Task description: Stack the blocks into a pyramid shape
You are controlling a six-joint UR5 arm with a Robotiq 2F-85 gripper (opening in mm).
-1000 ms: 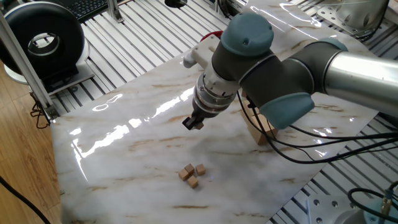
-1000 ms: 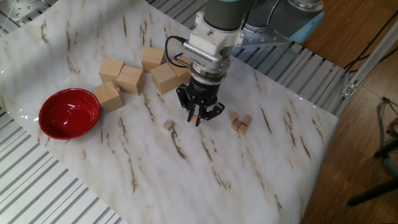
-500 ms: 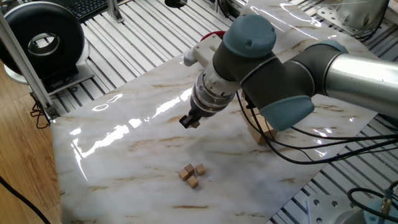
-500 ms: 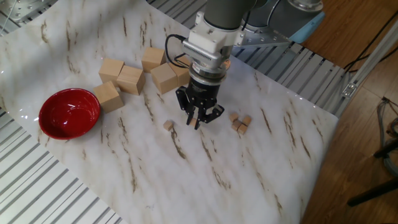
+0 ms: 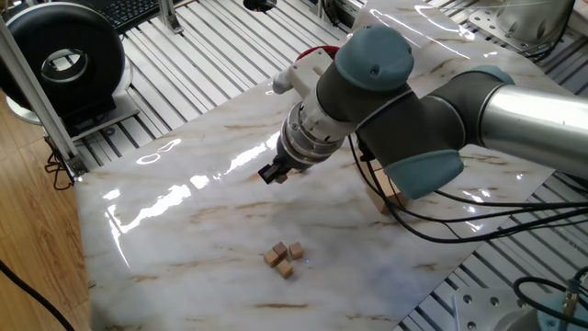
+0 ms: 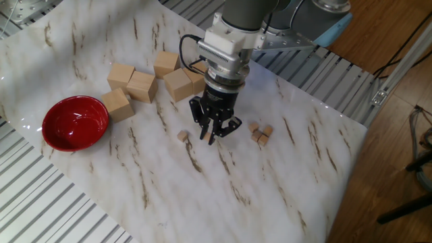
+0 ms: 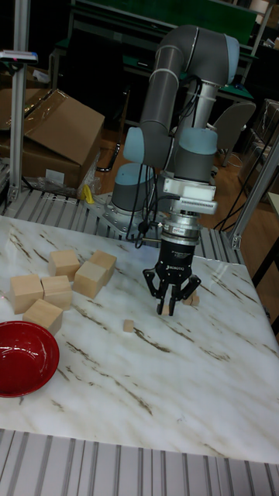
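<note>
Four tiny tan blocks [image 5: 285,257] lie bunched together on the marble table, also seen in the other fixed view [image 6: 260,132]. A lone tiny block [image 6: 181,136] lies apart to their left, and shows in the tall view [image 7: 129,325]. My gripper [image 6: 212,138] points down at a slant just above the table, between the lone block and the bunch. It is closed with a tiny block between its fingers [image 7: 170,308]. In one fixed view the gripper [image 5: 273,173] hides the lone block. No pyramid shape stands anywhere.
Several large pale wooden blocks [image 6: 143,85] sit grouped at the back left, with a red bowl [image 6: 75,121] beside them. The table's edge and metal slats run close behind the arm. Cables hang from the arm's wrist.
The gripper has drifted away from the bunch of four blocks toward the lone block, staying closed. Only the block in the gripper has moved.
</note>
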